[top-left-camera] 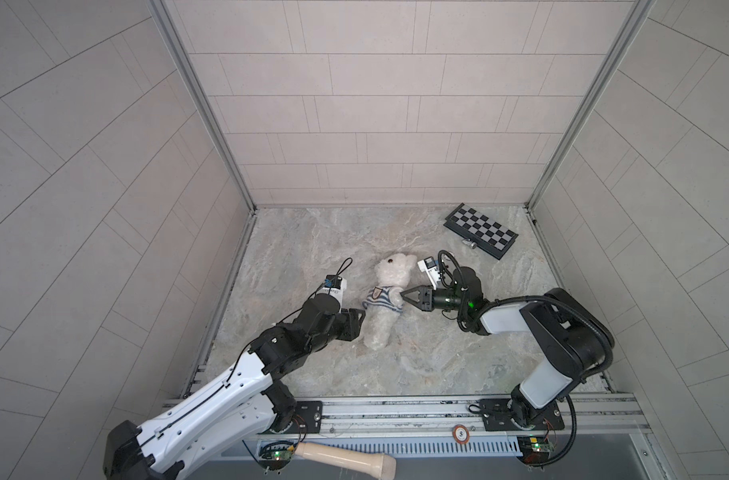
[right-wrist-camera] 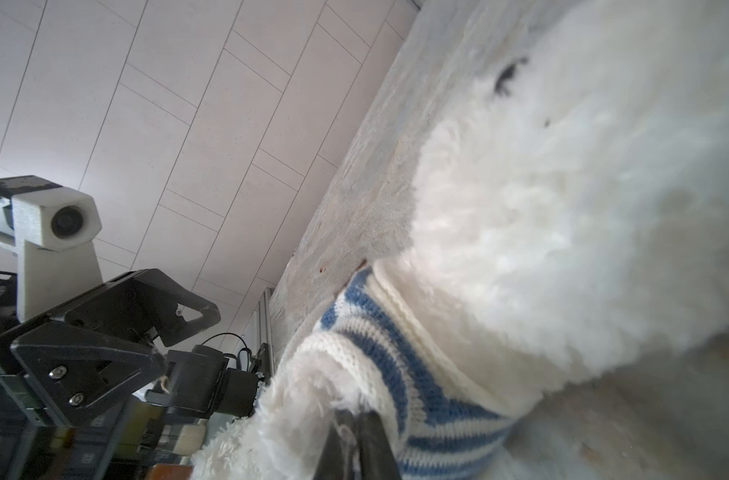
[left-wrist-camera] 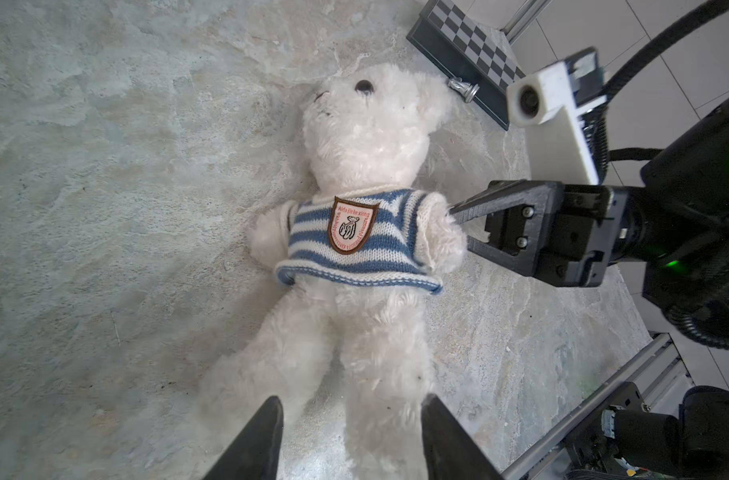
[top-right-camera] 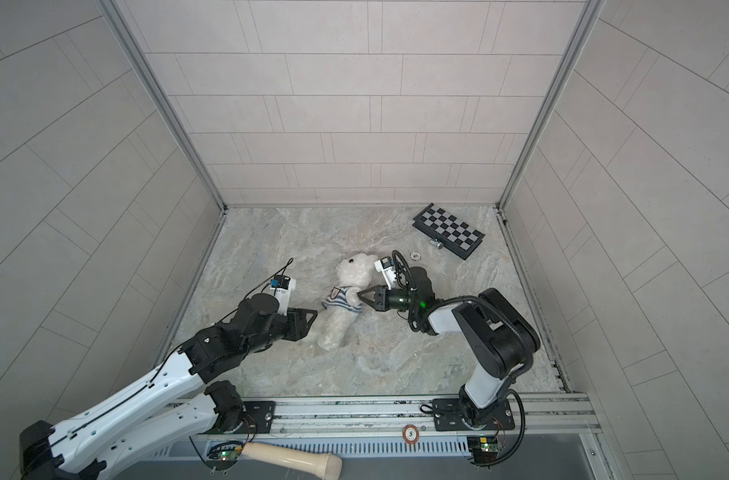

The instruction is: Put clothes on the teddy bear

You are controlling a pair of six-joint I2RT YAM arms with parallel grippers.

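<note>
The only clear writing is on the shield badge (left-wrist-camera: 351,224) on the chest of the striped shirt (left-wrist-camera: 396,253) that the teddy bear (left-wrist-camera: 367,137) wears. Red letters along its top edge seem to read "Aida Be be xiong"; the smaller line down its sides is too fine to read. A round disc (top-left-camera: 460,433) on the front rail (top-left-camera: 396,409), near the right arm's base, carries the number 5.

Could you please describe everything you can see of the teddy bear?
The teddy bear is fluffy cream-white plush with small dark face beads. It lies on its back on the marbled table, head toward the back wall, legs toward the robot. It wears a blue-and-white striped knit shirt with a shield badge, arms through the sleeves. The right gripper pinches one arm; the open left gripper hovers over a leg.
</note>
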